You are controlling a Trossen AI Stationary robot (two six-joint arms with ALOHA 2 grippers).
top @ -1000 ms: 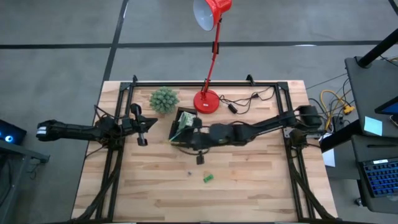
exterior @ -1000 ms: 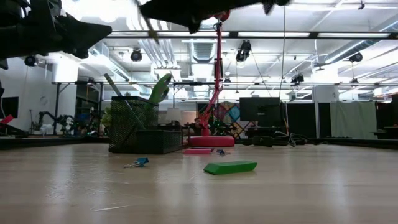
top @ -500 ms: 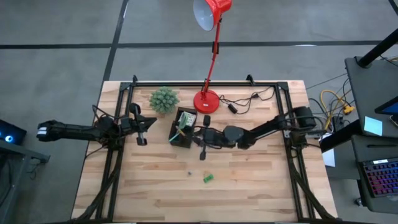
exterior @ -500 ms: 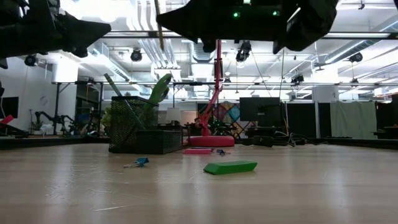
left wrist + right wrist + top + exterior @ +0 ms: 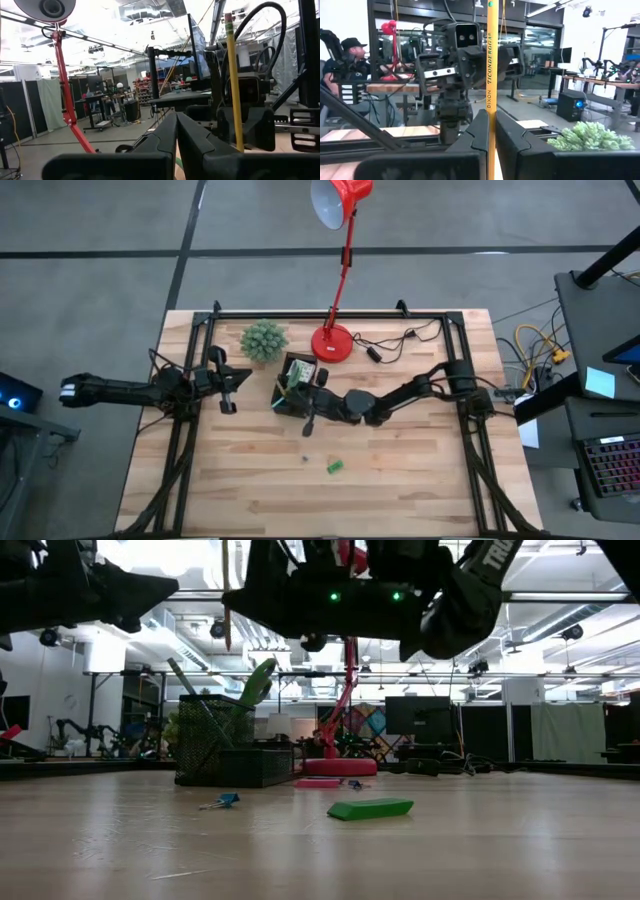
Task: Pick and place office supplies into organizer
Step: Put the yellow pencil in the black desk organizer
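right gripper (image 5: 488, 131): clamped on yellow pencil (image 5: 491, 70), pencil upright between the fingers, held over the organizer
left gripper (image 5: 176, 131): fingers pressed together, nothing in them; parked at the table's left edge, facing the right arm
organizer (image 5: 293, 385): black mesh box near the red lamp base (image 5: 332, 343), green-handled scissors (image 5: 256, 683) sticking out of it
green eraser (image 5: 370, 808): flat on the table, well apart from the organizer
blue binder clip (image 5: 220, 802): on the table in front of the organizer
pink pad (image 5: 317, 782): on the table beside the organizer
spiky plant (image 5: 263, 340): behind the organizer
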